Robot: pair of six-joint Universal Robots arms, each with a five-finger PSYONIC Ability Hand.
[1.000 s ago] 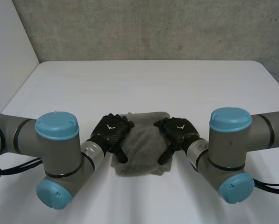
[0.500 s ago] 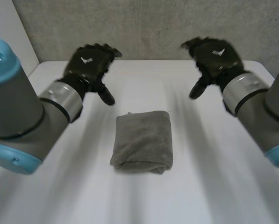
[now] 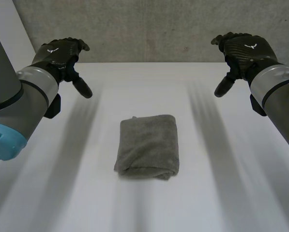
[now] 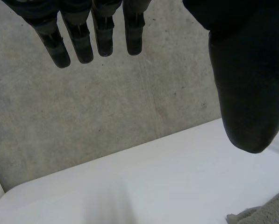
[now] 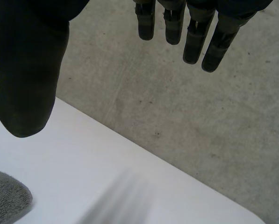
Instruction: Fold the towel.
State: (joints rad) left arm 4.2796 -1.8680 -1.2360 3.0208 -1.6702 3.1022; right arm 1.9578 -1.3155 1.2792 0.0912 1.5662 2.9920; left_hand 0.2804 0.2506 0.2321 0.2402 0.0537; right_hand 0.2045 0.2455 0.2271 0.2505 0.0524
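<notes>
Head view: towel point(image 3: 147, 146) on table point(image 3: 221, 188), wall point(image 3: 159, 29) behind

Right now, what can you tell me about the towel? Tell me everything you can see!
The towel is grey and looks soft and fuzzy, like terry cloth. It is folded into a thick rectangle, with the layers bunched in a rounded roll along the edge nearest the robot. It lies flat near the middle of the white table. Only the table touches it: the left robot hand and the right robot hand hang in the air off to its sides, fingers open.
</notes>
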